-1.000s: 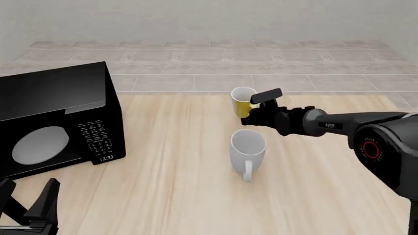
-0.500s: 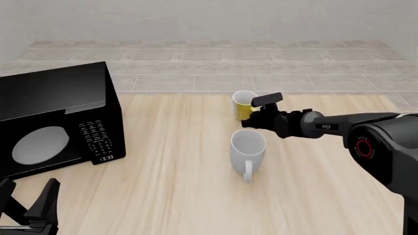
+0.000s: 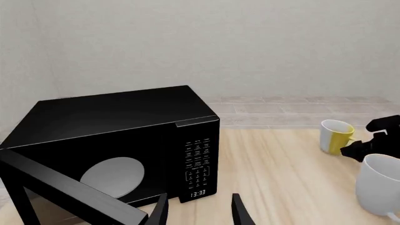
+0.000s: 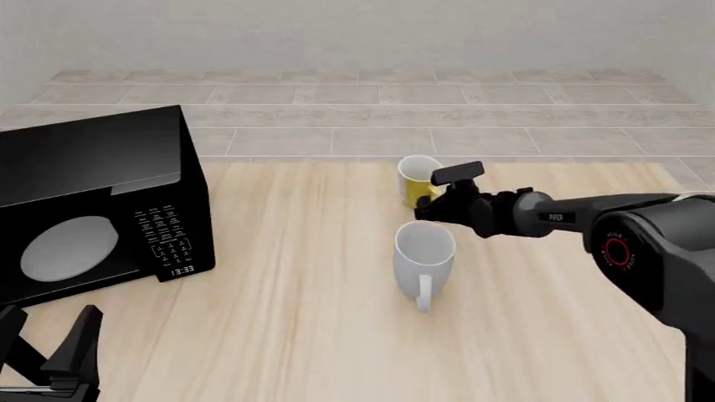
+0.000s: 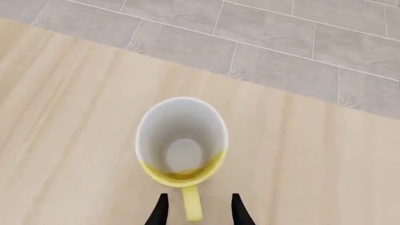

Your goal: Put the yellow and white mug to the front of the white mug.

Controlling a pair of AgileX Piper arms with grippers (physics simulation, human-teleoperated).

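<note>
The yellow and white mug (image 4: 417,179) stands upright near the far edge of the bench (image 4: 301,276), its handle pointing toward the right end effector (image 5: 194,211); that end effector's two fingers are parted and straddle the handle without visibly pressing it. The white mug (image 4: 424,255) stands upright just nearer the camera, apart from the yellow one, handle toward the viewer; the right arm reaches over the bench beside it. A black microwave (image 4: 95,213) sits at the left; the left end effector (image 3: 198,213) hovers before it, fingers spread and holding nothing.
</note>
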